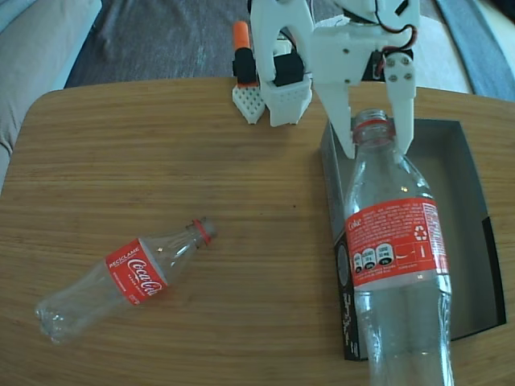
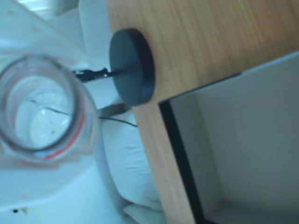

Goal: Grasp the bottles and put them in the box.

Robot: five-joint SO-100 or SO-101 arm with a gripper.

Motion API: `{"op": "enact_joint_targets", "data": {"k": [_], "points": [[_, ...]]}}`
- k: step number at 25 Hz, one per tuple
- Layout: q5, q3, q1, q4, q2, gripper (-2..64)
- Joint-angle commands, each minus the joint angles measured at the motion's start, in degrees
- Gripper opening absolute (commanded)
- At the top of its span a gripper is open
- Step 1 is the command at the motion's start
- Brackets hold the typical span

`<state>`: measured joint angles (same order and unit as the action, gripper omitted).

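The fingers (image 1: 375, 137) pinch the neck of one empty bottle (image 1: 398, 265), which hangs below them over the box (image 1: 475, 241). It looks light, thin-walled and slick, so the stiff neck ring between the fingers seems the safest hold

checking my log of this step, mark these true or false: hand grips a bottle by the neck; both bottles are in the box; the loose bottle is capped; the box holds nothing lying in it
1. The hand grips a Coca-Cola bottle by the neck: true.
2. Both bottles are in the box: false, the second bottle lies on its side on the wooden table, left of the box in the fixed view.
3. The lying bottle is capped: false, its mouth looks open, with only a red neck ring.
4. Nothing lies in the box: true, its visible grey floor is bare.
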<state>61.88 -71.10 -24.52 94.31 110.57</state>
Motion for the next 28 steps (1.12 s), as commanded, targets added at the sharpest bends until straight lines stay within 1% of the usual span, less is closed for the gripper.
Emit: {"op": "enact_joint_targets", "data": {"k": [1,8,11,20,25,28], "points": [[-0.4,-1.3,-3.9,4.0,2.5,-0.3],[-0.5,-11.0,-13.8,3.9,4.1,-0.3],[-0.5,-13.5,-16.5,3.9,4.2,-0.3],[-0.4,-17.5,-17.4,-1.6,4.1,-0.3],[-0.4,-19.2,-17.4,-1.8,3.9,-0.3],[-0.4,-18.3,-17.4,-1.8,4.2,-0.3]]}}
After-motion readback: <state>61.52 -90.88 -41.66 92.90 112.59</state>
